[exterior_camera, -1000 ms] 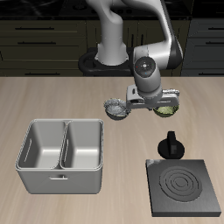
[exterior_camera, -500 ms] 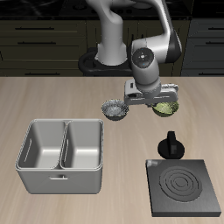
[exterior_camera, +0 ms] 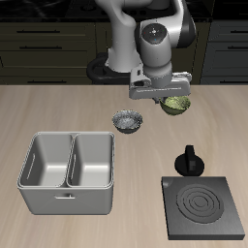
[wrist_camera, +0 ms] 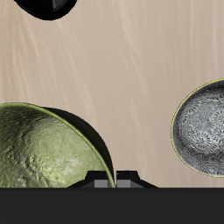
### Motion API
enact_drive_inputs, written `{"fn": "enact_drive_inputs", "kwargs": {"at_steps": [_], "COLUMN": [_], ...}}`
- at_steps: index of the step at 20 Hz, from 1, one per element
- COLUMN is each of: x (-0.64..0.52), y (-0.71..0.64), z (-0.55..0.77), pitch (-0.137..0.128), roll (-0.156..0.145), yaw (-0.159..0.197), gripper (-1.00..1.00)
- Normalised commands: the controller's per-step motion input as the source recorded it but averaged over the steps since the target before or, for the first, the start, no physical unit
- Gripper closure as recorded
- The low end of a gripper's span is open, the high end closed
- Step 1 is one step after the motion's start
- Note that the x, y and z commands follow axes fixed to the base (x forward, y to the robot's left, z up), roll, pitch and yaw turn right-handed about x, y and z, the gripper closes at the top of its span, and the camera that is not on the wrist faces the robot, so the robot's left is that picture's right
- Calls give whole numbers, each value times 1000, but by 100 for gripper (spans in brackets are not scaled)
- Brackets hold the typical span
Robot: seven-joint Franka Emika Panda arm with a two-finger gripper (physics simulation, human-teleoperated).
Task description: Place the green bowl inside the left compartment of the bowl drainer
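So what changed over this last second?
The gripper rose from the table, carrying the green bowl up and slightly back toward the base; the grasp itself was already made. The patterned bowl, drainer, black plate and black knob stayed put.

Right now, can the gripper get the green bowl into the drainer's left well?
Probably yes. The gripper seems to have the green bowl lifted off the table. Both wells of the drainer are open on top, and only the low grey bowl sits between.
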Motion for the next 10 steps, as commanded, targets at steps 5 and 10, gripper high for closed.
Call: {"fn": "enact_drive_inputs", "kwargs": {"at_steps": [5,10], "x": [-88,-117], "y": [-187,-102], "z": [443,502], "pitch": [-66,-105], "roll": [-27,-11], "yaw": [-8,-5], "gripper": [100,100]}}
